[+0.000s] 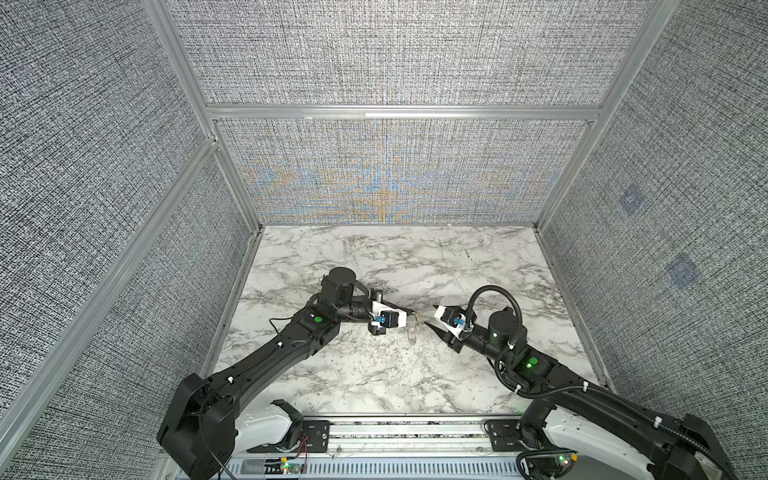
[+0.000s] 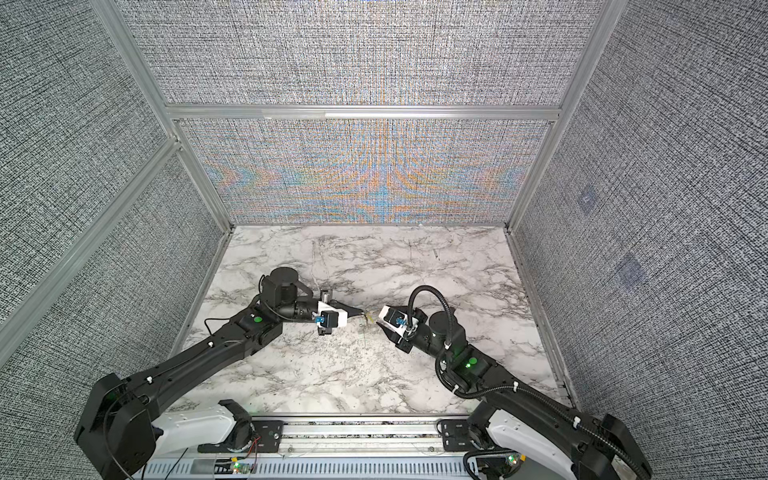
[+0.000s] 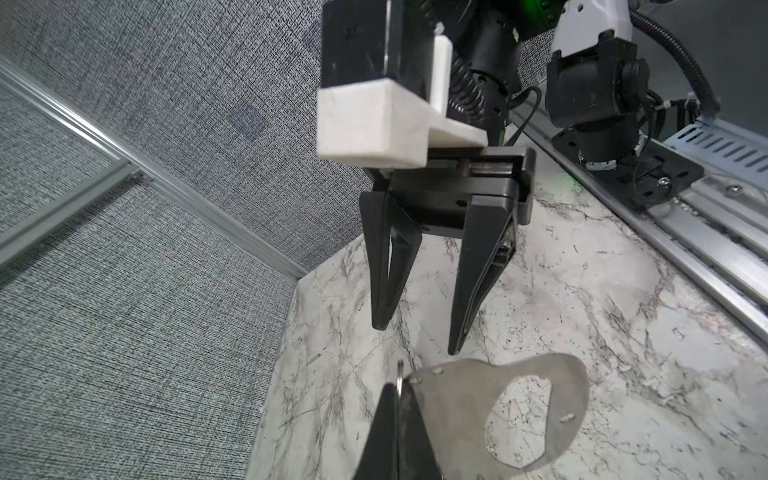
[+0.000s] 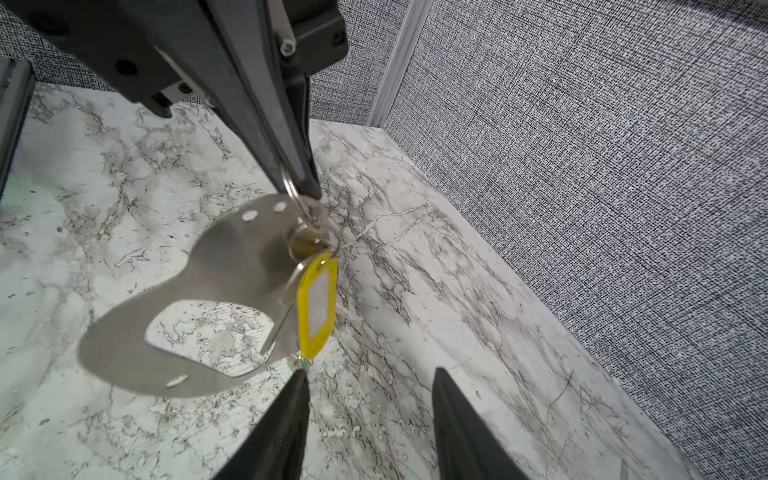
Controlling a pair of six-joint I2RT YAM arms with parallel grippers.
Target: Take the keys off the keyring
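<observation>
Grey woven fabric walls (image 1: 395, 54) in silver metal frames (image 1: 399, 111) enclose a white, grey-veined marble-patterned tabletop (image 1: 374, 374), evenly lit, with a metal rail (image 1: 407, 432) along its near edge.

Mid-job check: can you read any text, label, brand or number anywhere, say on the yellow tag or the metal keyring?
None readable. The yellow tag holds a white insert that looks blank; the keyring plate shows only punched holes, no lettering I can make out.
</observation>
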